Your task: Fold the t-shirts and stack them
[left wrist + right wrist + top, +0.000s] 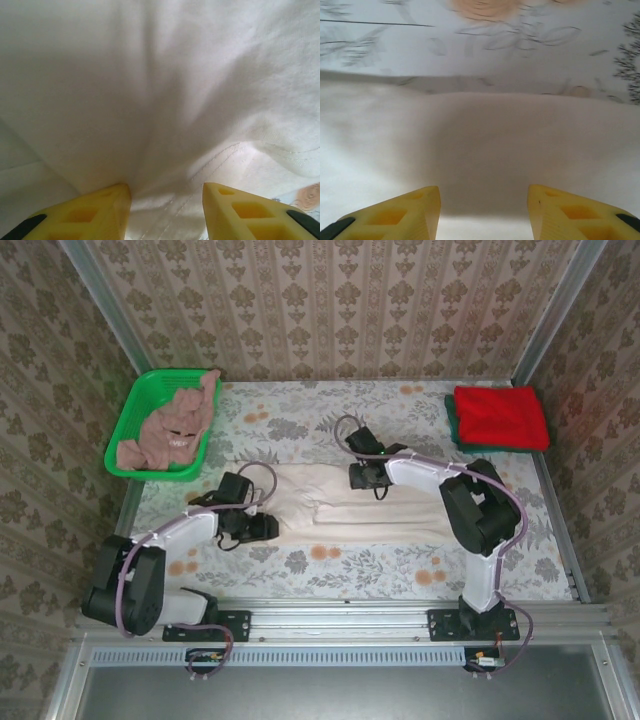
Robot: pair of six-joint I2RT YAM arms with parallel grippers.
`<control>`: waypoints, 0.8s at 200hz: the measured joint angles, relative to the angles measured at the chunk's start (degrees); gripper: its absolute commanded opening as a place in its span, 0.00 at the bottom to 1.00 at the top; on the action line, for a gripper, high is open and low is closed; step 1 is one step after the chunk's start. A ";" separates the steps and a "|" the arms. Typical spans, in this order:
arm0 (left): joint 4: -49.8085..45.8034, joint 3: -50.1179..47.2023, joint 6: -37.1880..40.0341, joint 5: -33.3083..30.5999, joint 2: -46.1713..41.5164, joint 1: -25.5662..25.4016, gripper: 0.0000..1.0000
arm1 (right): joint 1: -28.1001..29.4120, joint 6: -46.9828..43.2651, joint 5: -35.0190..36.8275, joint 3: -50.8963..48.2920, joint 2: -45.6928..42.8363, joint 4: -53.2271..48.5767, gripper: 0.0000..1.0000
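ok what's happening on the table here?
Both arms are on the cream t-shirt, spread mid-table: left hand at its left edge, right hand at its far edge, both open and low over the cloth. A red t-shirt lies folded at the far right; a pink-brown one sits crumpled in the green basket, far left.

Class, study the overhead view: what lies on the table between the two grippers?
The cream t-shirt stretches between the left gripper and the right gripper, with nothing else on that stretch; the top external view shows it.
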 measured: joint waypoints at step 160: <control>4.26 26.51 -0.52 -7.34 28.02 0.42 0.50 | -4.94 0.83 -0.42 -8.04 -5.51 -1.03 0.59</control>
